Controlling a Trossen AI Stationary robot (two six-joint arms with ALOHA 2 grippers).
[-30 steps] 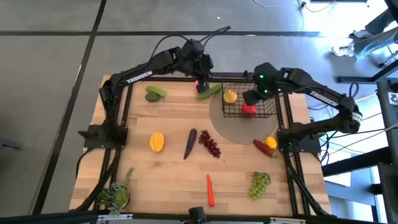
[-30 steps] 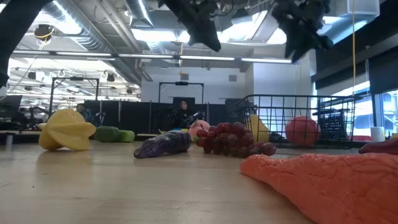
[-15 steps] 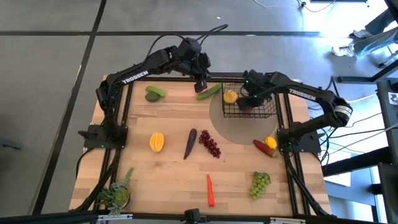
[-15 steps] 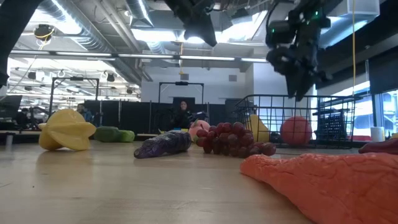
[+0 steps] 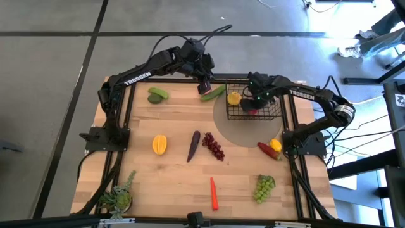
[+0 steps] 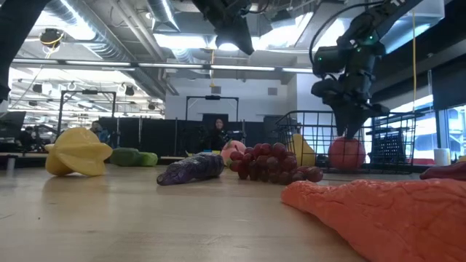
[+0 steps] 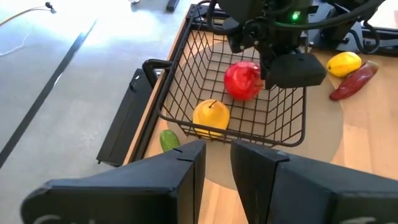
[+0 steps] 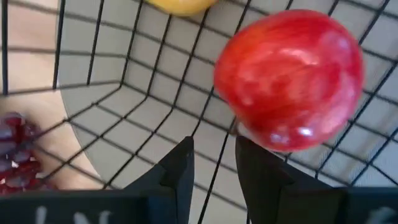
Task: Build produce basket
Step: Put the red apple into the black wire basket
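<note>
Wooden planks make up the table, with grey floor around it and a dim hall beyond in the low view. Toward the far right of the table sits the basket on a round tan mat, holding 2 pieces: a red apple and a yellow fruit. The right gripper reaches down into the basket just above the apple; its fingers stand a narrow gap apart with nothing between them, the apple just ahead of the tips. The left gripper hangs above the table's far edge beside the basket's left side, over a cucumber; its fingers also show a slim gap and grip nothing.

Loose produce lies across the table: an avocado far left, a yellow star fruit, an eggplant and dark grapes in the middle, a carrot and green grapes near the front, and a lemon touching a red pepper right of the mat. A potted plant stands at the front left corner
</note>
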